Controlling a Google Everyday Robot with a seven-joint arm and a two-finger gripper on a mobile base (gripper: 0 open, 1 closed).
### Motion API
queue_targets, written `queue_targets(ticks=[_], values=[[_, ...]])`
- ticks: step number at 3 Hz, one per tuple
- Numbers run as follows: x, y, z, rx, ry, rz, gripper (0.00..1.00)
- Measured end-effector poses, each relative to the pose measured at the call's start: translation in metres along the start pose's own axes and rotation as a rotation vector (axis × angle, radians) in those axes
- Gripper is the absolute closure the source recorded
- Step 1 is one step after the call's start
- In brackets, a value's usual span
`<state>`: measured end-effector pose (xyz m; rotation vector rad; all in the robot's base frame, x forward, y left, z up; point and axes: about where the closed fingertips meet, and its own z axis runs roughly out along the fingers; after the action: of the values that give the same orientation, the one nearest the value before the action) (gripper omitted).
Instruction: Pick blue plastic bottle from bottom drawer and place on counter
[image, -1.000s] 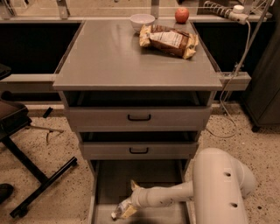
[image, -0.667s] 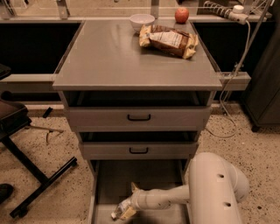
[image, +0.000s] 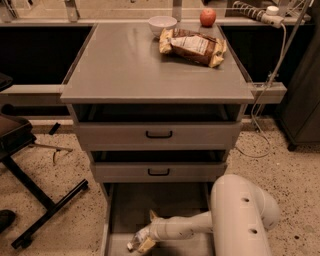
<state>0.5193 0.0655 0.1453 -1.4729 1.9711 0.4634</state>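
The bottom drawer (image: 117, 210) is pulled open at the foot of the grey cabinet. The blue plastic bottle (image: 135, 242), pale with a white cap, lies on the drawer floor near its front left. My gripper (image: 149, 231) reaches into the drawer from the right on a white arm (image: 185, 229). It is open, with its yellowish fingertips (image: 152, 216) on either side of the bottle's right end. I cannot tell whether they touch it. The counter (image: 140, 60) is the broad grey top of the cabinet.
On the counter's far right lies a crinkled brown-yellow snack bag (image: 192, 46), with a white bowl (image: 162, 23) and a red apple (image: 207, 17) behind it. Two shut drawer fronts with black handles (image: 159, 134) are above the open drawer. A black chair base (image: 35, 200) stands left.
The white arm's big elbow has shifted a little to the left. The gripper and the bottle stay in nearly the same place in the drawer.
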Motion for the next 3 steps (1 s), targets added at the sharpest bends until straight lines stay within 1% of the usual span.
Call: queue_targets(ticks=[1, 2, 3], values=[[0.0058, 0.0024, 0.0072, -0.013, 0.01, 0.001, 0.0], [0.0058, 0.0025, 0.0072, -0.013, 0.01, 0.001, 0.19], [0.0058, 0.0025, 0.0072, -0.013, 0.01, 0.001, 0.42]])
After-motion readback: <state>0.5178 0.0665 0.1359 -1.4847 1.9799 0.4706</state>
